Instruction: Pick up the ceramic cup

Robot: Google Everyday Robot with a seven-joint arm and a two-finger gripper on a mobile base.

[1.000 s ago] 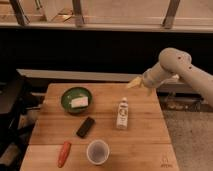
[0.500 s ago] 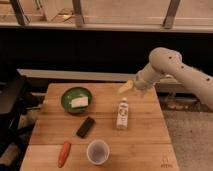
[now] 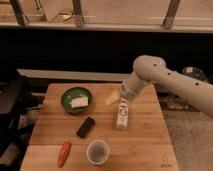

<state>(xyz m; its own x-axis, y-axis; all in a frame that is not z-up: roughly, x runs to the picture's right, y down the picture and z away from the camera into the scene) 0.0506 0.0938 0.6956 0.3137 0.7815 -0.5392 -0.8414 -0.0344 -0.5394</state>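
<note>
The ceramic cup [image 3: 98,151] is small, round and white with a dark greyish-purple inside. It stands upright near the front edge of the wooden table [image 3: 145,145], in the middle. My gripper [image 3: 112,98] has yellowish fingers and hangs above the table's back middle, between the green bowl [image 3: 76,99] and the white bottle [image 3: 122,114]. It is well behind the cup and a little to its right, apart from it. Nothing is in it.
The green bowl holds a white block. The white bottle stands upright right of centre. A black rectangular object [image 3: 85,127] lies just behind the cup. An orange carrot-like object [image 3: 64,153] lies at the front left. A dark chair [image 3: 10,107] stands left.
My arm has swung left over the table. The gripper has moved from the table's back right towards the middle, closer to the bowl. The objects have not moved.
</note>
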